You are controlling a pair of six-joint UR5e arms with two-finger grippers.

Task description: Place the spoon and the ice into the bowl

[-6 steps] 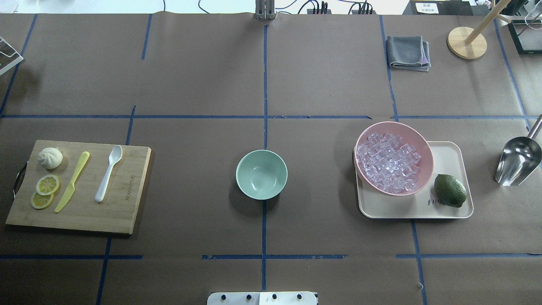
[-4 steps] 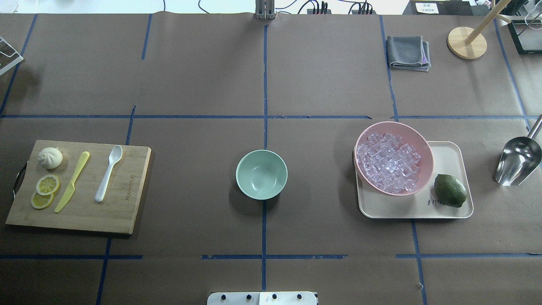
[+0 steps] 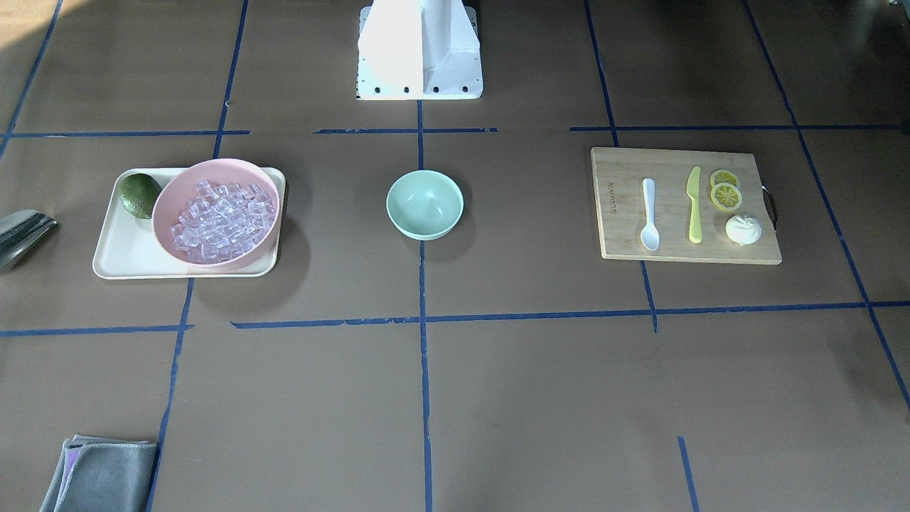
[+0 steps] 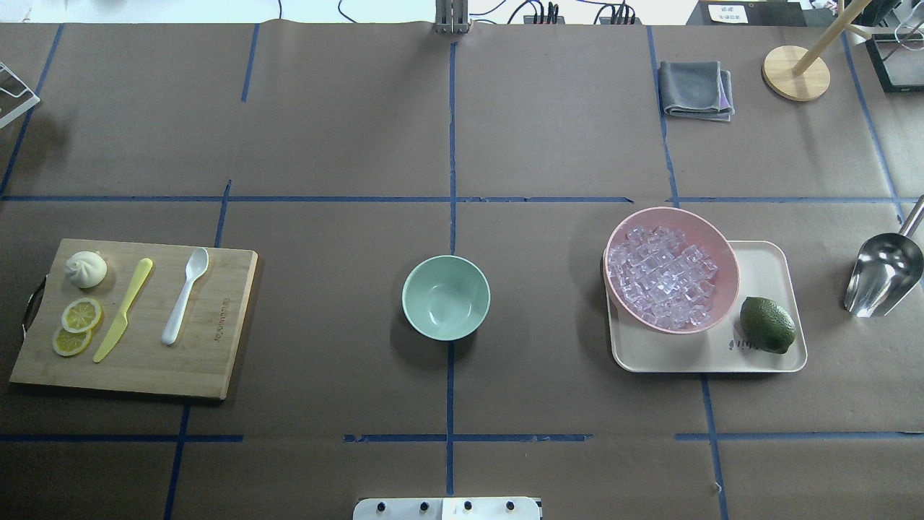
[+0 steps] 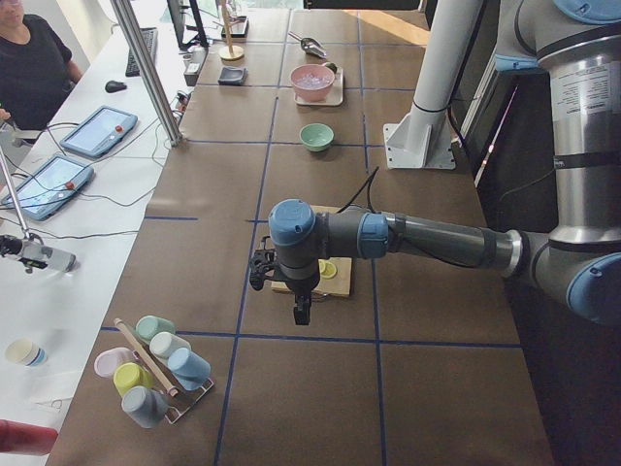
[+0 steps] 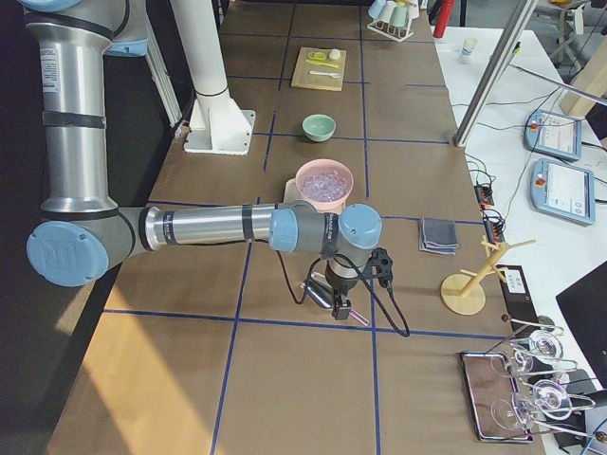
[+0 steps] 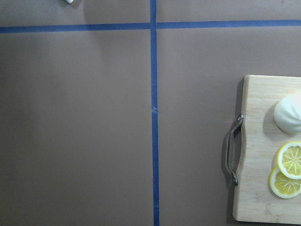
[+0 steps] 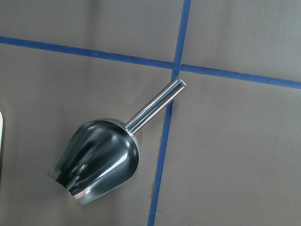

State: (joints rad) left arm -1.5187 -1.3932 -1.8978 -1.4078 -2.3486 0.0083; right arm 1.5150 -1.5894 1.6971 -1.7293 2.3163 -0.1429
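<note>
The white spoon (image 4: pixel 185 296) lies on the wooden cutting board (image 4: pixel 216 339) at the left. The empty mint-green bowl (image 4: pixel 446 297) stands at the table's middle. The ice (image 4: pixel 663 276), several clear cubes, fills the pink bowl (image 4: pixel 671 211) on the right. My left gripper (image 5: pixel 302 313) shows only in the exterior left view, hanging above the table just off the board's handle end. My right gripper (image 6: pixel 341 308) shows only in the exterior right view, hanging above a steel scoop (image 8: pixel 96 160). I cannot tell whether either is open or shut.
A yellow-green knife (image 4: pixel 124 309), a white bun (image 4: pixel 86 269) and lemon slices (image 4: pixel 81 315) share the board. The pink bowl and an avocado (image 4: pixel 766 324) sit on a cream tray (image 4: pixel 765 267). A grey cloth (image 4: pixel 695 89) and a wooden stand (image 4: pixel 795 72) are at the far right.
</note>
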